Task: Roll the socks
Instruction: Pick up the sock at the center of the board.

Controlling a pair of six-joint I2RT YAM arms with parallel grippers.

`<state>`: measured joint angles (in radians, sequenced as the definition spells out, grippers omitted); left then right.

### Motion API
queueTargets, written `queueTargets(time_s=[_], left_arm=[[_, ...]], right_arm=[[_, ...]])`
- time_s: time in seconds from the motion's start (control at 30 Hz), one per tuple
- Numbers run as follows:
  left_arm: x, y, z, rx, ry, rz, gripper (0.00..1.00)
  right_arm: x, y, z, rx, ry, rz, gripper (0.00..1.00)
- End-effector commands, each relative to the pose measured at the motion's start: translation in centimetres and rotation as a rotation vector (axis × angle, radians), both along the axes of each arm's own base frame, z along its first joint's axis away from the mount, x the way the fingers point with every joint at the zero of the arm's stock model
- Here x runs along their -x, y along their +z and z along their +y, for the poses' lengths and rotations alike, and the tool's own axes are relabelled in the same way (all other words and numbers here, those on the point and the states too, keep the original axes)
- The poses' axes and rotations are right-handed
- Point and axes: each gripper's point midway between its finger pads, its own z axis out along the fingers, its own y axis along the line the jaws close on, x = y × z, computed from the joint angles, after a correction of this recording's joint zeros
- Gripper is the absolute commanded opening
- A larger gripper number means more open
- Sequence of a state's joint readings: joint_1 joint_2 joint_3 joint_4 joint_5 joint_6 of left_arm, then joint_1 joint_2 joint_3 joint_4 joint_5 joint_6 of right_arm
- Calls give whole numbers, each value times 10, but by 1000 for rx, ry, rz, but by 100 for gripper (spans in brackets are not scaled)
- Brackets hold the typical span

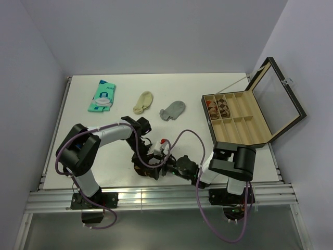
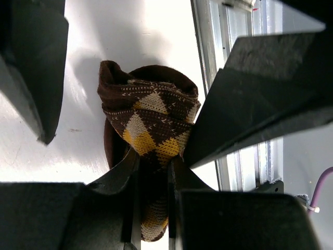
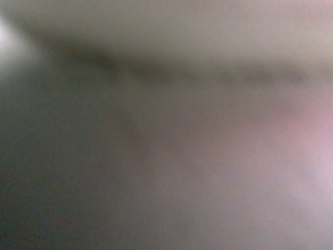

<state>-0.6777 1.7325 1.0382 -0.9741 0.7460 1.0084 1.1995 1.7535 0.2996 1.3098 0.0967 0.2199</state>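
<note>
The dark-brown argyle sock [image 2: 151, 117] is bunched into a loose roll on the table near its front edge [image 1: 140, 168]. My left gripper [image 2: 153, 159] is shut on the sock's lower end, a little further back than the arm bases [image 1: 151, 164]. My right gripper [image 1: 168, 167] meets it from the right. In the left wrist view its two dark fingers [image 2: 255, 99] stand wide apart on either side of the roll, and one touches the sock. The right wrist view is a grey blur. A cream sock [image 1: 143, 101] and a grey sock [image 1: 173, 110] lie flat further back.
A teal-and-white packet [image 1: 102, 95] lies at the back left. An open wooden compartment box [image 1: 244, 125] stands at the right with its lid [image 1: 276, 96] raised and a rolled patterned sock [image 1: 218, 108] in a back compartment. The metal rail [image 1: 156, 197] runs along the front edge.
</note>
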Motion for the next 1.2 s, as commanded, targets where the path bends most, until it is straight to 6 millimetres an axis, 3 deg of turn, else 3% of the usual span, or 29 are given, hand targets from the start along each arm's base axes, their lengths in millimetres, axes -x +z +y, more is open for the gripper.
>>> queueTargets(time_s=[0.0, 0.33, 0.73, 0.83, 0.87, 0.93, 1.1, 1.17], left_arm=[[0, 35, -37, 192, -54, -12, 0], [-3, 39, -43, 223, -26, -31, 0], [-11, 44, -50, 247, 44, -63, 0], [-18, 38, -50, 216, 115, -93, 0], [-28, 35, -52, 223, 130, -141, 0], [-34, 33, -52, 208, 192, -162, 0], [-61, 39, -56, 208, 302, -278, 0], [-72, 43, -56, 206, 349, -326, 0]], right_arm=[[22, -63, -29, 204, 32, 120, 84], [32, -68, -36, 147, 31, 179, 84], [28, -53, -54, 6, -70, 250, 85], [24, -36, -71, -92, -109, 301, 85], [14, -24, -73, -146, -141, 299, 86], [13, -24, -91, -162, -195, 344, 86], [-1, 1, -93, -245, -267, 363, 86], [-14, -11, -95, -185, -360, 414, 86]])
